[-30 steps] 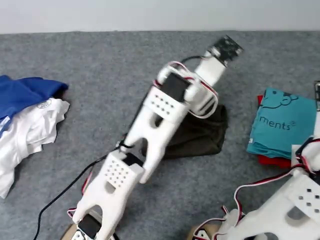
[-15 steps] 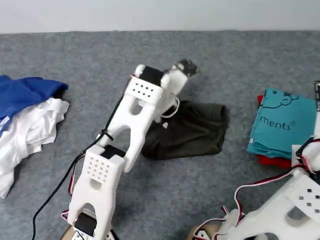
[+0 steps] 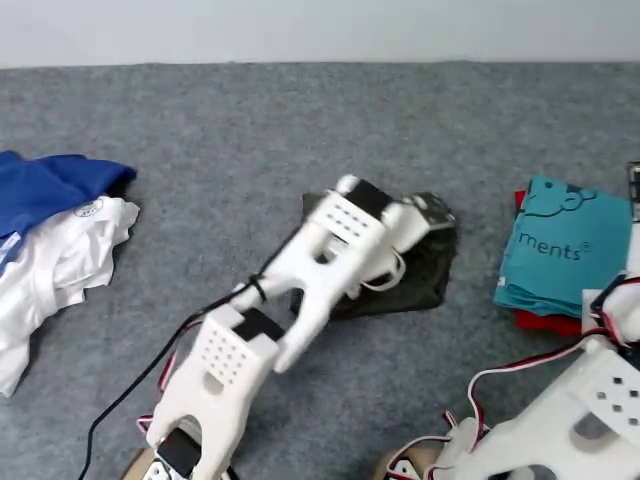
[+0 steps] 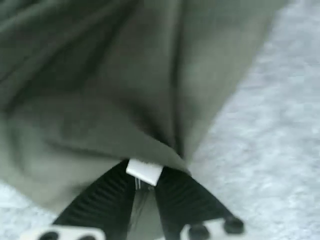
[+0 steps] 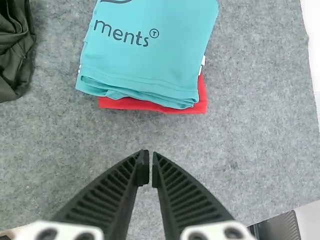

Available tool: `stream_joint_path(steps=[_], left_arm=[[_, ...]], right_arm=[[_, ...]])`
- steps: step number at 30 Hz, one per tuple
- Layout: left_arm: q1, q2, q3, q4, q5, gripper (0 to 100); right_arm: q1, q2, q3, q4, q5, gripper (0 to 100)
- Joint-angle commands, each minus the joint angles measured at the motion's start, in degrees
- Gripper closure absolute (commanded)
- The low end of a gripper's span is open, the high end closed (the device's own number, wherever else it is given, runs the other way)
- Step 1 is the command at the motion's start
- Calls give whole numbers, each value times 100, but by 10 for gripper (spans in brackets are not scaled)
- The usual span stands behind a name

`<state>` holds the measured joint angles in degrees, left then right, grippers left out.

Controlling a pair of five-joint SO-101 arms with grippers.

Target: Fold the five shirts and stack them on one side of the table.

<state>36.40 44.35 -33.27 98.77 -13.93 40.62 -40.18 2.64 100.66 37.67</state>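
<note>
Now: dark green shirt (image 3: 422,275) pinched

Left gripper (image 4: 142,176) clamps a fold of it, mid-table. Right gripper (image 5: 150,167), jaws pressed together, hangs near the teal shirt (image 5: 150,45) stacked on the red shirt (image 5: 125,103) at three o'clock.

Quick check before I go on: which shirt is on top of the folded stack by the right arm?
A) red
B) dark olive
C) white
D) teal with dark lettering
D: the folded teal shirt with dark lettering lies on the folded red shirt, whose edge shows beneath it. The crumpled dark olive shirt lies apart from them.
</note>
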Motion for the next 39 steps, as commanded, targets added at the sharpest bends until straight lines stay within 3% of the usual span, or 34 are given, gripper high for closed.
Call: stream_joint_path(steps=[1,5,10,21,29,39], left_arm=[[633,-431,110,176,-26,986],[976,-651,286,167,26,986],[923,-1319,356,176,149,986],[-53,-2251,418,-18,114,986],[-686,-1705,444,-1196,158,986],[-176,-281,409,-1213,141,986]], right_arm=[[66,-110,-18,224,53,972],[101,-110,-18,224,53,972],[259,-110,-18,215,53,972],[251,-110,-18,215,246,972],[251,-110,-18,215,246,972],[277,-119,-35,215,246,972]])
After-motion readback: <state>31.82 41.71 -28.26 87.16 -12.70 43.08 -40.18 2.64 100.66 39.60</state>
